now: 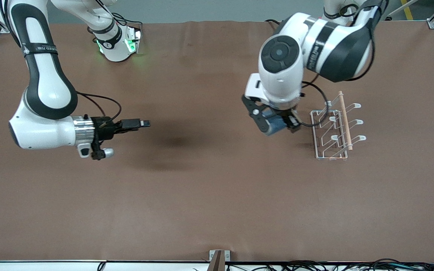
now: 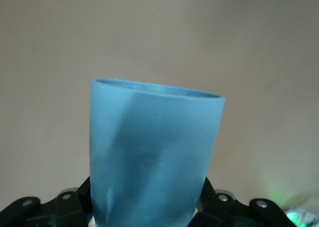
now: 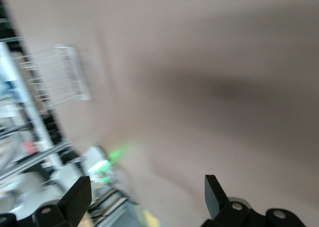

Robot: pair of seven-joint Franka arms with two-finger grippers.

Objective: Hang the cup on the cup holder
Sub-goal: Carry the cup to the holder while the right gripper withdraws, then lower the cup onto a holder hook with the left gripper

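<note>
The light-blue cup (image 1: 274, 126) hangs in the air beside the cup holder (image 1: 333, 131), on the side toward the right arm's end of the table. My left gripper (image 1: 277, 125) is shut on the cup. In the left wrist view the cup (image 2: 154, 157) fills the middle, rim pointing away, with the left gripper (image 2: 149, 209) clamped on its lower part. The cup holder is a white wire rack with upward prongs and a wooden rod (image 1: 345, 120) on top. My right gripper (image 1: 143, 123) hovers open over bare table toward the right arm's end, holding nothing. The right wrist view shows its fingers (image 3: 77, 199) wide apart and the cup holder (image 3: 60, 77) far off.
A brown mat (image 1: 202, 188) covers the table. The right arm's base (image 1: 119, 43) glows green at the edge by the robots. A small metal bracket (image 1: 219, 258) and cables (image 1: 352, 265) lie along the edge nearest the front camera.
</note>
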